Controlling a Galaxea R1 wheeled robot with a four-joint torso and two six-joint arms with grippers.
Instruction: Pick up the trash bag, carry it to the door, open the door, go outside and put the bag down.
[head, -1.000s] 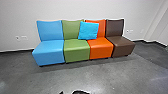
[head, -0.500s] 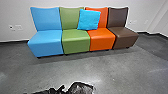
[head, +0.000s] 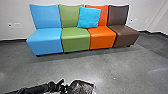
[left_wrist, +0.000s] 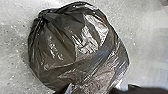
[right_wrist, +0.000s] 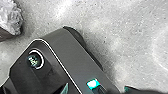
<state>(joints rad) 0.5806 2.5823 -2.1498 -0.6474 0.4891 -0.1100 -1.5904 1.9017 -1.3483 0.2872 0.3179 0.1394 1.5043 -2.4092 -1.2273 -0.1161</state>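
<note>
Trash bag (left_wrist: 75, 52), one, dark brown-black thin plastic, rounded and bulging, glossy, with creases fanning from a gathered neck (left_wrist: 44, 15) and pale glare across one flank. Location: in front of the robot, at the end of the left arm (head: 27, 90), apparently resting on the grey floor (head: 112, 72), well apart from the row of coloured seats (head: 75, 43). Handling, as judged: soft, probably light, slack and slippery-skinned; liable to stretch or tear if pinched by a single fold. Best hold: the gathered neck, where the film bunches thickest. Left pincer (head: 65, 88): near the bag; how far open, and whether it grips anything, cannot be told.
</note>
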